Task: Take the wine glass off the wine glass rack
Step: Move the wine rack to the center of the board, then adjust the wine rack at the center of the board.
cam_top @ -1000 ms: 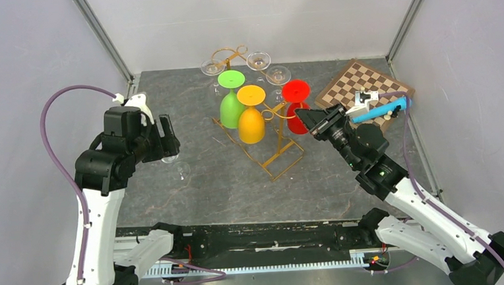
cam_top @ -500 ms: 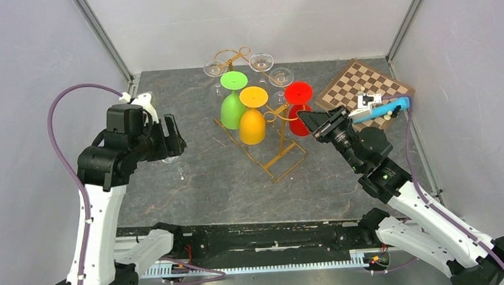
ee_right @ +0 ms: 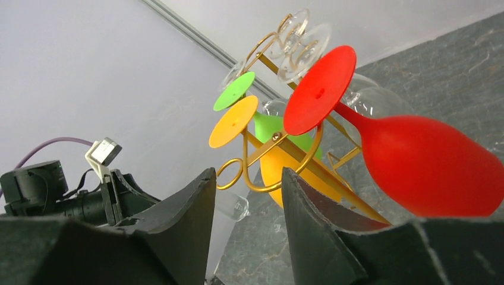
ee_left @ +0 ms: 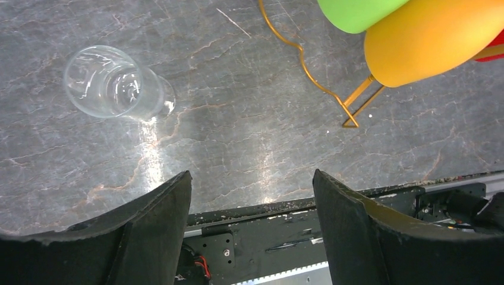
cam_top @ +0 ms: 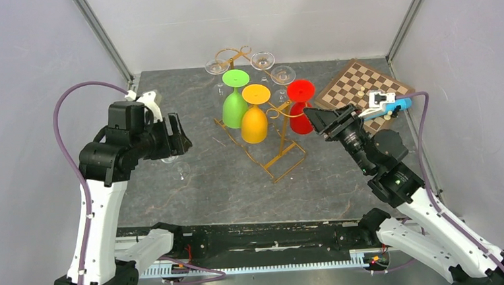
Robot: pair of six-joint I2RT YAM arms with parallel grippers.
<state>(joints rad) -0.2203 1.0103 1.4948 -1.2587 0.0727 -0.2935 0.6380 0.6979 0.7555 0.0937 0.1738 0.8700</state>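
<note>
The gold wire wine glass rack stands mid-table. Green, orange and red wine glasses hang on it bowl-down, with clear ones at the back. A clear glass stands upright on the table. My left gripper hovers open above it, nothing between its fingers. My right gripper is open and empty. It sits just right of the red glass, its tips close to a gold loop hook.
A chessboard lies at the back right, behind the right arm. The rack's rectangular wire base reaches toward the front of the table. Grey walls close in on three sides, and the black rail holding the arm bases runs along the near edge.
My right gripper's jaws have parted and the arm has drawn back to the right. The rack and its glasses shifted slightly right. The left arm edged right.
</note>
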